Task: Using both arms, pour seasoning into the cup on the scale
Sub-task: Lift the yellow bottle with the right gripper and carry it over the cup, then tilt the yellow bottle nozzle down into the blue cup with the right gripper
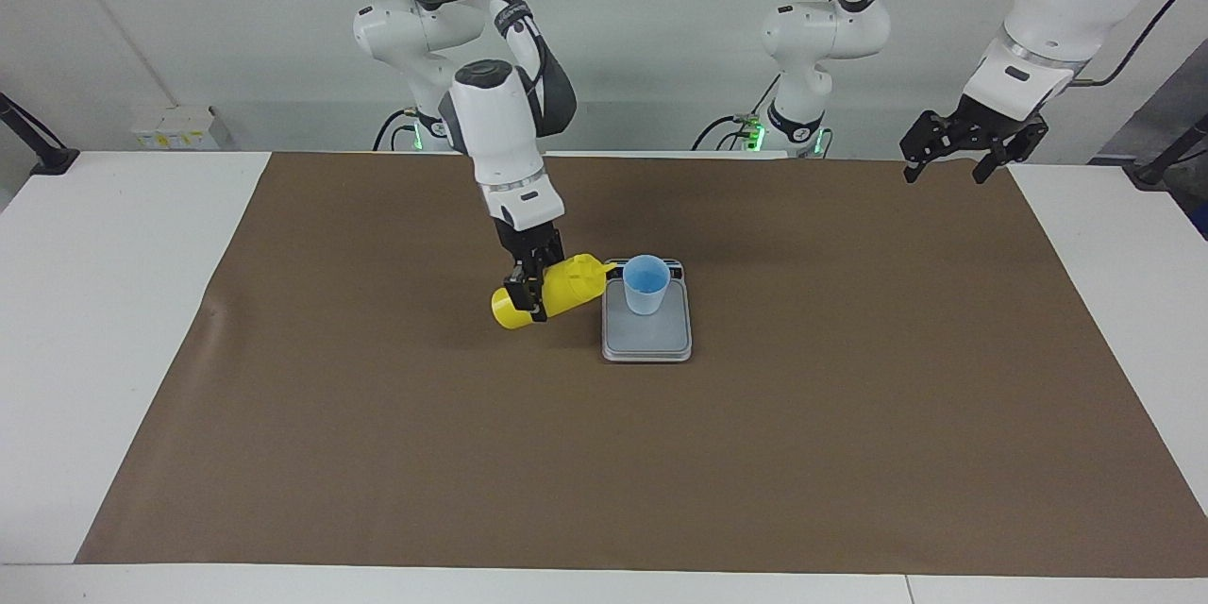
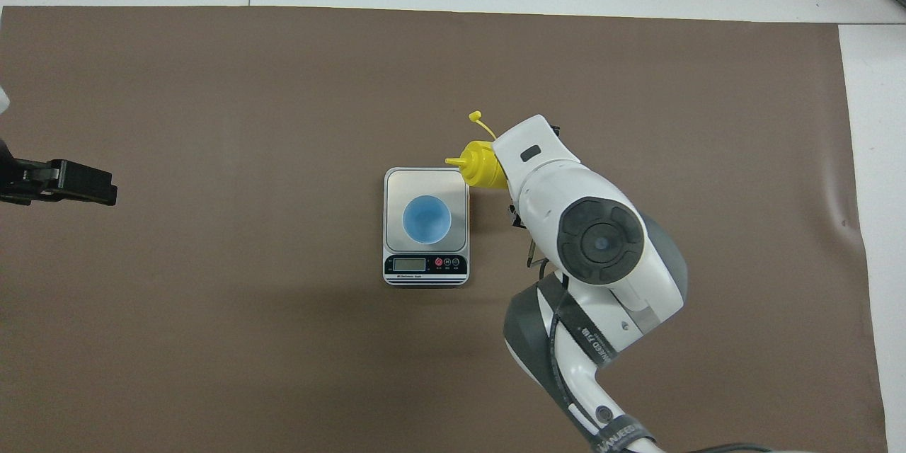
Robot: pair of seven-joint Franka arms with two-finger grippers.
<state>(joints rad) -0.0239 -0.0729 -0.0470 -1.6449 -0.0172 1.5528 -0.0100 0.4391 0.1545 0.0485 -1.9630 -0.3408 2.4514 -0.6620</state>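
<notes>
The brown paper mat (image 1: 849,396) covers most of the white table (image 1: 94,302) & gives a plain work surface, w/ the task's things grouped near its middle, prob. so both arms can reach. The right arm (image 1: 491,123), white & jointed w/ black cables, comes down from its base to that group; the left arm (image 1: 1048,9) waits, raised over the mat's edge at its own end of the table. Next in size, the small flat rectangular silver-grey kitchen scale (image 1: 647,335) lies on the mat, its dark display strip (image 2: 425,264) at the end nearer the robots, so the readout faces them. The bright yellow cylindrical plastic squeeze bottle (image 1: 557,293) is held tipped nearly on its side, just beside the scale toward the right arm's end, nozzle (image 2: 453,161) pointing at the cup & reaching over the scale's edge; its thin tethered cap strap (image 2: 483,124) hangs loose, so the nozzle is uncapped for pouring. The tilt looks like the start of a pour, but the nozzle tip isn't over the cup's mouth yet, by my read. The small pale blue tapered plastic cup (image 1: 646,285) stands upright on the weighing plate, so whatever goes in gets weighed; no seasoning visible in its blue inside. The right gripper (image 1: 528,288) pinches the bottle around its body, fingers pressed onto it. The left gripper (image 1: 953,151) hangs w/ fingers spread, holding nothing.
</notes>
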